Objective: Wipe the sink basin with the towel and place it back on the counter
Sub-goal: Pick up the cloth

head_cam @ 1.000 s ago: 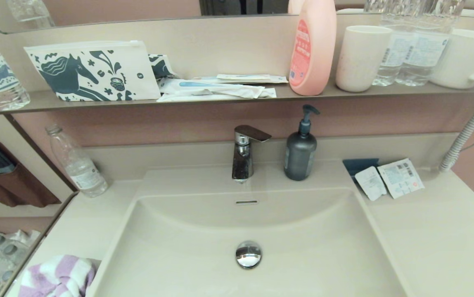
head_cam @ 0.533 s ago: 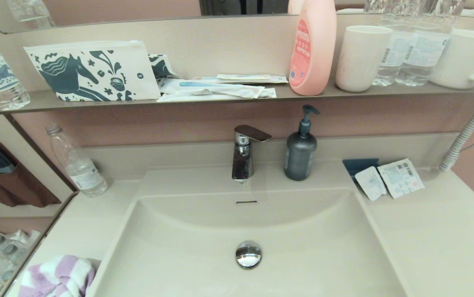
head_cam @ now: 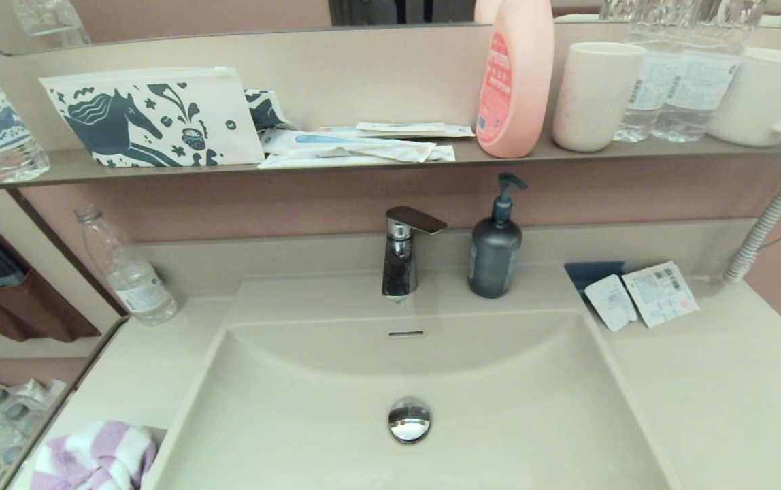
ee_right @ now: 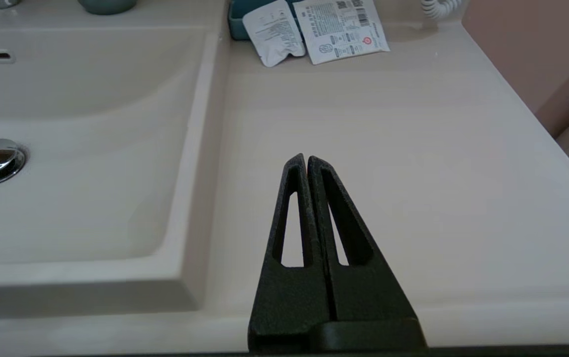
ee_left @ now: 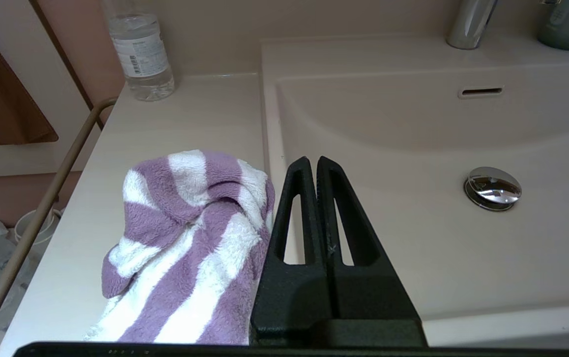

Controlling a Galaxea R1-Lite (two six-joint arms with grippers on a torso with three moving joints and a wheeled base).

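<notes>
Both black grippers, left (ee_left: 312,161) and right (ee_right: 304,158), sit closed and empty; the purple-and-white striped terry towel (ee_left: 185,238) lies bunched on the beige counter (ee_left: 200,114), within the left's reach.

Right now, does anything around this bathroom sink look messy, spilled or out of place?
Only the purple-and-white striped terry towel: it lies crumpled on the beige counter, beside the sink basin's rim. No spills or damage show. Both grippers, left and right, are shut and empty.

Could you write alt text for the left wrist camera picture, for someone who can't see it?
The left gripper, shut and empty, hovers beside a crumpled purple-and-white towel on the beige counter, next to the sink basin.
</notes>
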